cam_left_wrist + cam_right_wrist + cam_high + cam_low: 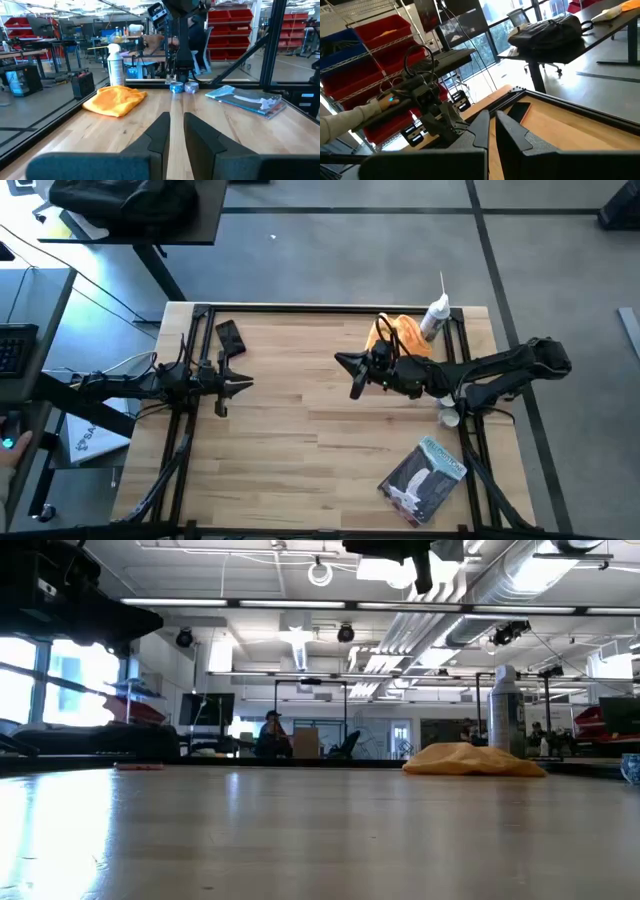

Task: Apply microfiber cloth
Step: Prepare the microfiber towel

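Wooden table [300,440] holds the microfiber cloth [400,333], lying bunched near the far edge, just beside a white bottle [436,315]. My right gripper [352,372] hangs above the table near it, almost closed, holding nothing. My left gripper [240,385] waits well apart, nearly closed, empty.

Open tabletop [300,440] lies mid-table; spray bottle [435,315] crowds the microfiber cloth [400,335].
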